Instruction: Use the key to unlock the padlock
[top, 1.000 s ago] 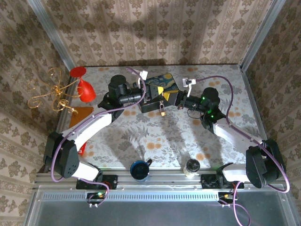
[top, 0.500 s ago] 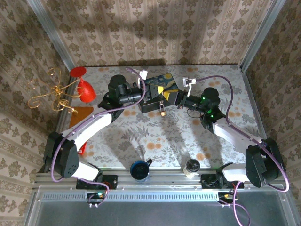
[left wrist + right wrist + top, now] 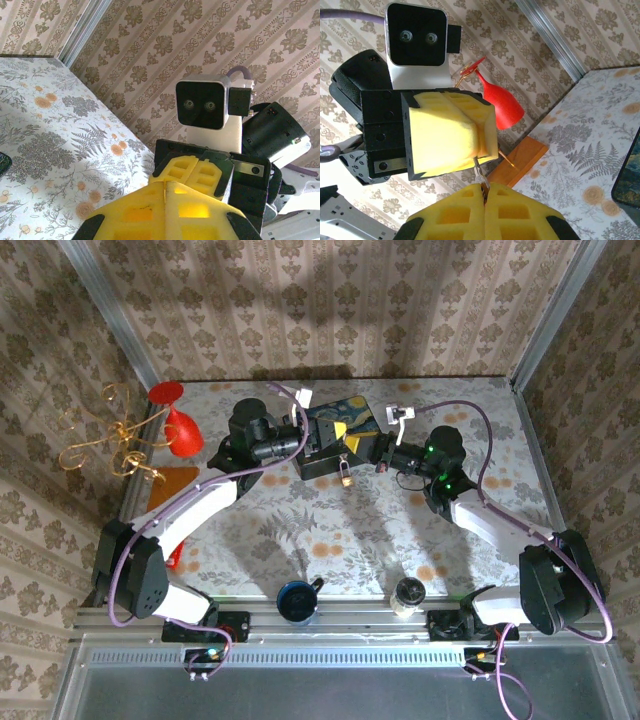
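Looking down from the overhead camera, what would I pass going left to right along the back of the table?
gold wire ornament → red glass → left arm's black wrist → dark blue box → right arm's wrist

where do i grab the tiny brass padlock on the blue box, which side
Probably its brass body: the tiny brass padlock sticks out from the near face of the dark blue painted box, so come from the near side and pinch across the body. The box blocks the far side; the silvery shackle looks too thin.
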